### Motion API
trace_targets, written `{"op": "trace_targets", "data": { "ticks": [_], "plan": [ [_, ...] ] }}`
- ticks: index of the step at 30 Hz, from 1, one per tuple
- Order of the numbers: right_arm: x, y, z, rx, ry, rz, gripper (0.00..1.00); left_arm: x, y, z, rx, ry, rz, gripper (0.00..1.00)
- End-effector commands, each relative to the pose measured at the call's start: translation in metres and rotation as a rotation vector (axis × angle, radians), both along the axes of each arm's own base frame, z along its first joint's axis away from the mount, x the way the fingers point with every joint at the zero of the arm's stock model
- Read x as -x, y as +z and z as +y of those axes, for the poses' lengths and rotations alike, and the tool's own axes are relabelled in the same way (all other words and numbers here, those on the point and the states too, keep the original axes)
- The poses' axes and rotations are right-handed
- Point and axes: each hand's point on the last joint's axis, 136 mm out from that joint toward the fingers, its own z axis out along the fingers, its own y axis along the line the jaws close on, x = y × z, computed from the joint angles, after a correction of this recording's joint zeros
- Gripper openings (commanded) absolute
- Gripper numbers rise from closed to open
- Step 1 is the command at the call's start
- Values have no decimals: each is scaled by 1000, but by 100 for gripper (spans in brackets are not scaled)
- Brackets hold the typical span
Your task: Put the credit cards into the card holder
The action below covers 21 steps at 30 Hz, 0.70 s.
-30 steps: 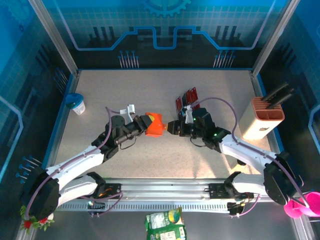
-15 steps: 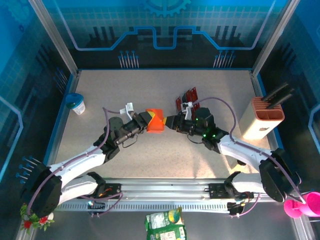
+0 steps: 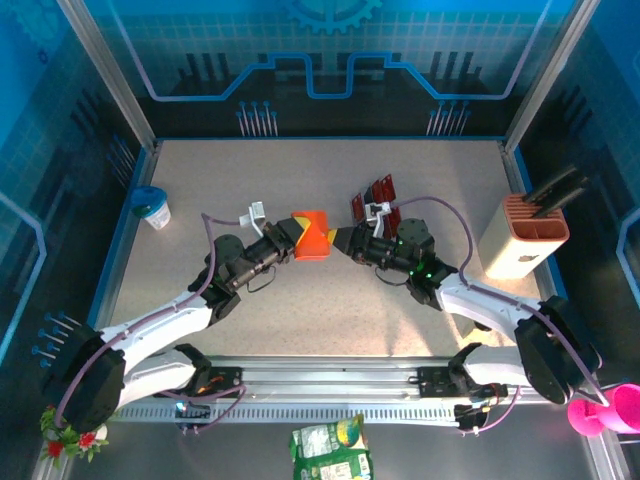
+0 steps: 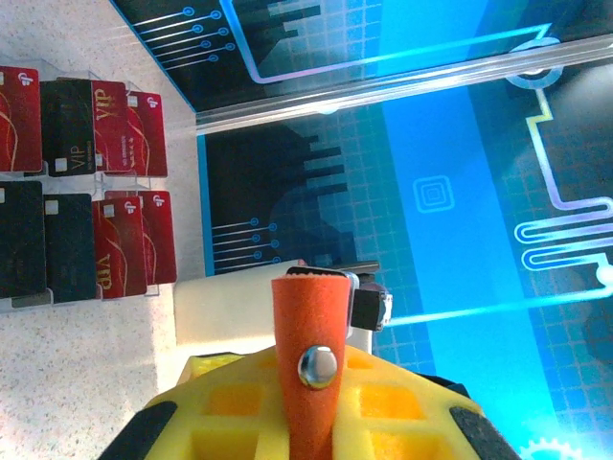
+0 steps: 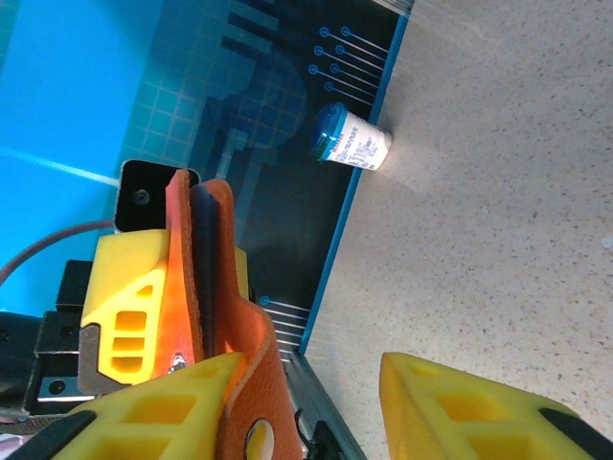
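Pinching the card holder (image 3: 312,237) above mid-surface (image 3: 300,170), the left claw (image 3: 293,241) is clamped on leather that looks soft and floppy. The right claw (image 3: 341,243), jaws apart, should take the flap by the snap. The credit cards (image 3: 372,198) stand racked toward the far edge.

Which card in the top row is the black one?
The black card, second from the left in the left wrist view. The other three in that row are red cards.
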Motion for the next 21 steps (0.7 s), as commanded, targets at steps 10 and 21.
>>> {"op": "trace_targets", "data": {
  "ticks": [10, 21],
  "plan": [
    [4, -3, -3, -48, 22, 15, 38, 0, 25, 2, 73, 23, -64, 0],
    [6, 14, 6, -151, 79, 9, 39, -1, 21, -1, 68, 12, -58, 0]
  ]
}}
